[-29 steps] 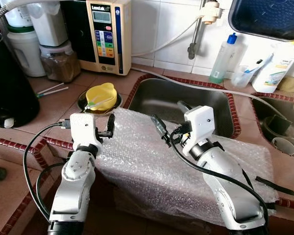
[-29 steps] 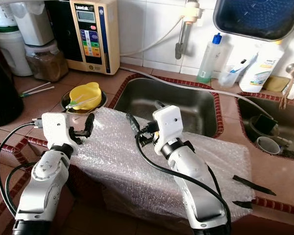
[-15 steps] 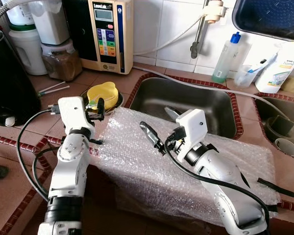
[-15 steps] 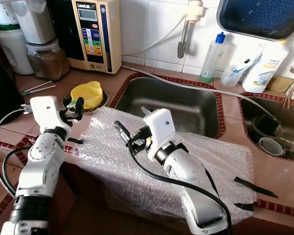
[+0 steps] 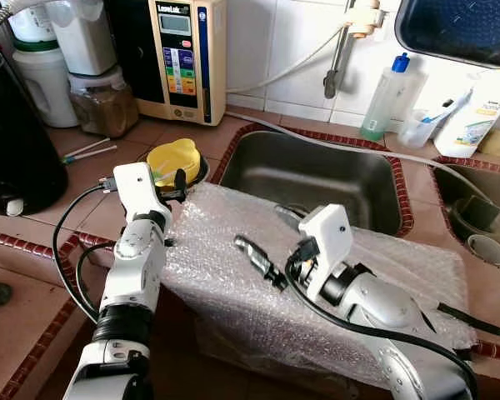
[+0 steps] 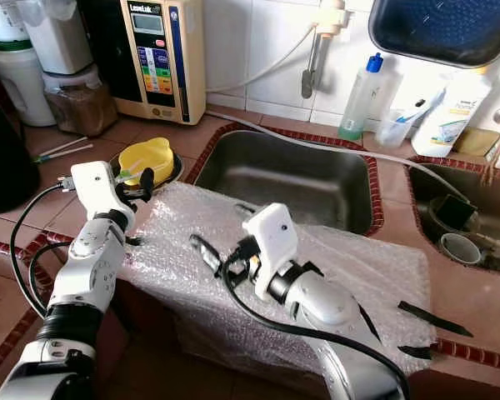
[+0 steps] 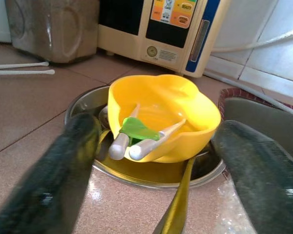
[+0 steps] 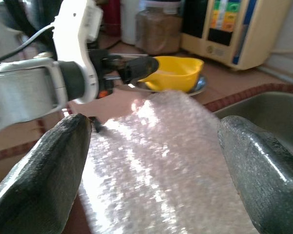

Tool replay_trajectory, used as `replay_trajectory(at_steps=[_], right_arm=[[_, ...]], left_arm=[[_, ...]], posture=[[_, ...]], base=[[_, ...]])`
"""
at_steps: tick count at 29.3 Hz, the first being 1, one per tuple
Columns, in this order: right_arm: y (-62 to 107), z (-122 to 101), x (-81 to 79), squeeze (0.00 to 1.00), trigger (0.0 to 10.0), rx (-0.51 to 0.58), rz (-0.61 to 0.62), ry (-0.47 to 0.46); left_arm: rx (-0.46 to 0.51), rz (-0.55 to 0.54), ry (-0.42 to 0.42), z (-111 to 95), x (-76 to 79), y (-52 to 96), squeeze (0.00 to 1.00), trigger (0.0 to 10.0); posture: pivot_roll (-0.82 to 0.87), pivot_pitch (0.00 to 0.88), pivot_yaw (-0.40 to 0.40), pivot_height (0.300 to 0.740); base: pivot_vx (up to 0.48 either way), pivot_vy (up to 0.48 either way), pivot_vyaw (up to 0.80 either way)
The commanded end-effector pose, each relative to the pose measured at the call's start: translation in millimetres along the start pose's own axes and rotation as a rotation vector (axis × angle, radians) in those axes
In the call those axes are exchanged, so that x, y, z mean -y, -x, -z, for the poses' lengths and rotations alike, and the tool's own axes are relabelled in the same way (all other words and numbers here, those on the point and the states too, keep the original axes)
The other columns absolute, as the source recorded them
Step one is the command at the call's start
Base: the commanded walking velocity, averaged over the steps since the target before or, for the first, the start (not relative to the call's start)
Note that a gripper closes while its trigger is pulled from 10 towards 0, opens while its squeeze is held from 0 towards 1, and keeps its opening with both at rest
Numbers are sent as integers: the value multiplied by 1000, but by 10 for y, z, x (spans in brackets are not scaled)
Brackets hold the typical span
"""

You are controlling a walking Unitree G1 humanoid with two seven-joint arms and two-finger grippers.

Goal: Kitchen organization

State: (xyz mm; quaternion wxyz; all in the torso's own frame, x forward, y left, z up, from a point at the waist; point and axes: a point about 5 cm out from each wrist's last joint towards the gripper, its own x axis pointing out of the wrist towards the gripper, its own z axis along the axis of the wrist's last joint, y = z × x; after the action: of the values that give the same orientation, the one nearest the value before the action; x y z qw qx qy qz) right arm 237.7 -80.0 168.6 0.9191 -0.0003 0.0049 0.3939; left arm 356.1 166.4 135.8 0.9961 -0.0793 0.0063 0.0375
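Yellow bowl (image 7: 161,122) holds white-handled utensils (image 7: 136,139); both grippers' jaws apart, empty.

Two silver-grey jointed arms, each ending in a boxy white wrist housing, make up the robot's visible body. The left gripper (image 5: 177,185) and the right gripper (image 5: 262,260) each carry two long black fingers (image 7: 63,165), glossy and rounded, one pad finely ribbed on its inner face. Thick black cables loop loosely alongside each forearm and plug into the white housings. Black collars ring the wrist joints.
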Motion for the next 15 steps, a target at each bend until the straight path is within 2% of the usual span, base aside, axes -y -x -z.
replay_trajectory(at_steps=[1,2,15], right_arm=[[33,-56,-29,0,10000,11,-28,0],[37,-55,-31,0,10000,9,-30,1],[35,-58,-38,0,10000,-12,-32,16]], left_arm=[[14,1,20,-56,3,-45,0,2275],[13,-2,31,-57,-7,-54,0,0],[22,-20,48,-57,-65,-125,0,0]], posture=[[-48,0,-17,740],[-49,0,-17,740],[-49,0,-19,740]], base=[[0,0,0],[0,0,0],[0,0,0]])
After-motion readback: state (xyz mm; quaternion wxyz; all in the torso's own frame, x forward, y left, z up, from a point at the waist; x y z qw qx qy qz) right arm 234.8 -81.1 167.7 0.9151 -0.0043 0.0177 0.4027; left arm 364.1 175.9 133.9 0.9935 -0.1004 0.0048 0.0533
